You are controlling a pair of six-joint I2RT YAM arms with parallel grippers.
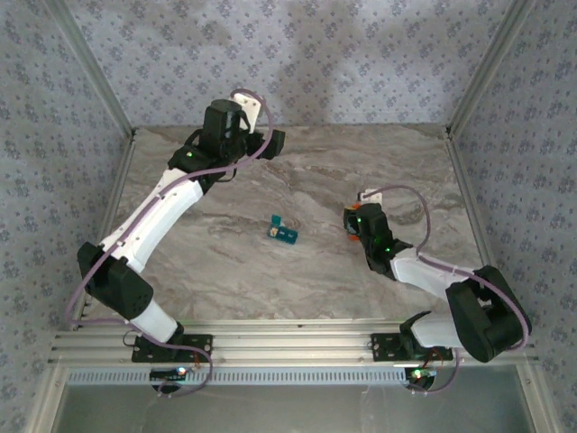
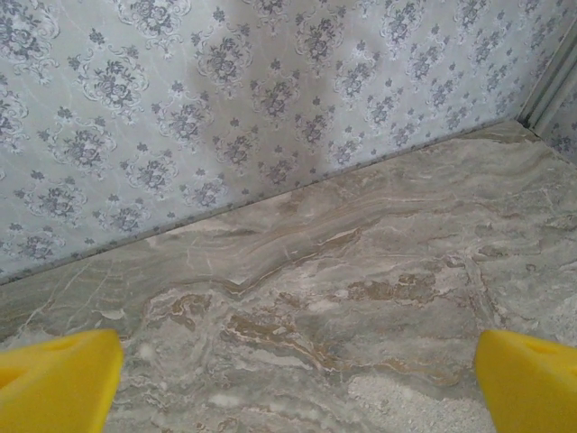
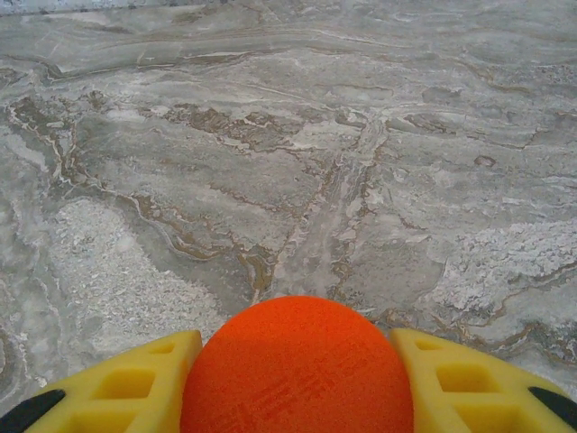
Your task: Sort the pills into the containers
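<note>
The containers (image 1: 285, 234), a small teal strip with one lid standing up, lie on the marble table (image 1: 306, 180) near its middle. My right gripper (image 1: 352, 225) hovers just right of them. It is shut on an orange pill bottle (image 3: 297, 370), whose round end sits between the yellow fingers (image 3: 149, 379) in the right wrist view. My left gripper (image 1: 273, 140) is far back by the rear wall, well away from the containers. It is open, its yellow fingertips (image 2: 59, 379) wide apart over bare marble. Some pills show in the open compartment of the strip.
Patterned walls (image 1: 297, 54) close the table at the back and both sides, with metal corner posts (image 1: 482, 72). The left arm (image 1: 153, 216) stretches diagonally across the left half of the table. An aluminium rail (image 1: 288, 343) runs along the near edge.
</note>
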